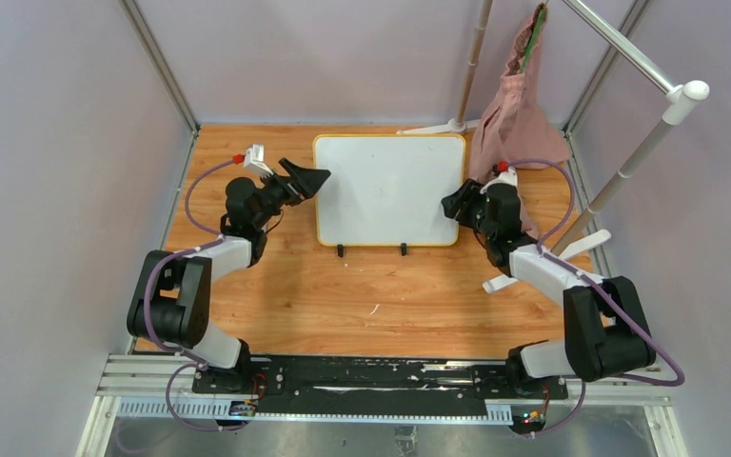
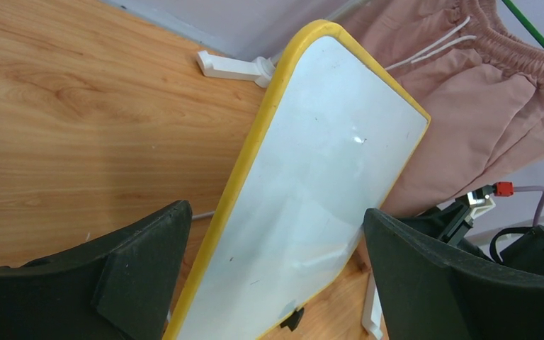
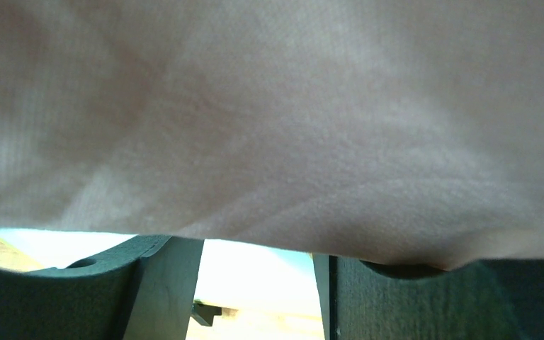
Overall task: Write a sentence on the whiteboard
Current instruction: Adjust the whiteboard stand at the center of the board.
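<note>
- Yellow-orange frame around it, the whiteboard [image 1: 388, 190] lies flat on the wooden table [image 1: 343, 295] toward 12 o'clock, its black feet on its 6 o'clock edge.
- At the board's 9 o'clock we see the left gripper [image 1: 318, 181], fingers spread wide.
- At its 3 o'clock the right gripper [image 1: 451, 203] sits just beside the frame, fingers parted.
- Pink shorts [image 1: 519, 124] hang at 1 o'clock.

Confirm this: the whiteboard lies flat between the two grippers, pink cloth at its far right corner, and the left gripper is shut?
Wrong on one point: the left gripper is open, its fingers spread wide, as the left wrist view shows. The whiteboard does lie flat between it and the right gripper, pink cloth at its far right corner.
</note>
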Available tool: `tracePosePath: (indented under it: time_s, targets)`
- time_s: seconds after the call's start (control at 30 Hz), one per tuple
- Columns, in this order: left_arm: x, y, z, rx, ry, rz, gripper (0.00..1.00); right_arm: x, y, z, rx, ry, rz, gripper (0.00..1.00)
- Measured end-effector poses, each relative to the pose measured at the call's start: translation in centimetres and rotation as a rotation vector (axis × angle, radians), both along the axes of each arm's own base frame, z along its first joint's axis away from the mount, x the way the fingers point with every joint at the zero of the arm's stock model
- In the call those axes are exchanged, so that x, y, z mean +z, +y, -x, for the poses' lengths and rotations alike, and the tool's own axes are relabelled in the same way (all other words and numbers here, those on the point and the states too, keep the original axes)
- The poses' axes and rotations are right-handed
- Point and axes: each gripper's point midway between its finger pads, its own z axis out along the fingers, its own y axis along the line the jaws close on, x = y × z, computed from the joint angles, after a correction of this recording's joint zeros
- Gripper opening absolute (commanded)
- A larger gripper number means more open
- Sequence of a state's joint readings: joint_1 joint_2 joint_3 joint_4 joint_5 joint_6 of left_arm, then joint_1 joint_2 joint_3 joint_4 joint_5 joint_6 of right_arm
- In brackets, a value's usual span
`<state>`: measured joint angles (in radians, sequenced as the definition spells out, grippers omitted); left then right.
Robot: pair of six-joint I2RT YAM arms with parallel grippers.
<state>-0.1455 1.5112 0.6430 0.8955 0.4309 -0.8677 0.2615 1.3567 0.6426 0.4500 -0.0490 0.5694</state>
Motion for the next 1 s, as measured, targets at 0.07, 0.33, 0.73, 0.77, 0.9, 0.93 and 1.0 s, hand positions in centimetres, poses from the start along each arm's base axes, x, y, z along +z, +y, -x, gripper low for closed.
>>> tracePosePath:
  time_s: [0.07, 0.33, 0.73, 0.77, 0.9, 0.93, 1.0]
  targets:
    - [-0.1, 0.0, 0.1, -0.003, 0.003, 0.000, 0.94, 0.0, 0.1, 0.1, 0.007, 0.001, -0.006, 0.61]
    - [-0.7, 0.0, 0.1, -0.003, 0.017, -0.010, 0.92, -0.6, 0.0, 1.3, 0.021, 0.019, 0.007, 0.68]
    - [-3.2, -0.7, 0.3, -0.059, 0.069, -0.033, 0.72, 0.9, -0.9, 3.9, 0.040, -0.017, 0.044, 0.71]
    - [-3.5, -0.8, 0.3, -0.067, 0.074, -0.032, 0.67, 1.0, -1.0, 4.2, 0.041, -0.020, 0.048, 0.71]
    - [-3.8, -1.1, 0.4, -0.086, 0.074, -0.030, 0.55, 2.3, -1.6, 5.7, 0.039, -0.049, 0.066, 0.70]
    - [-3.8, -1.1, 0.4, -0.088, 0.075, -0.028, 0.52, 2.9, -1.7, 5.9, 0.041, -0.063, 0.070, 0.69]
    - [-3.9, -1.0, 0.4, -0.089, 0.073, -0.029, 0.46, 3.8, -1.7, 6.5, 0.051, -0.087, 0.078, 0.68]
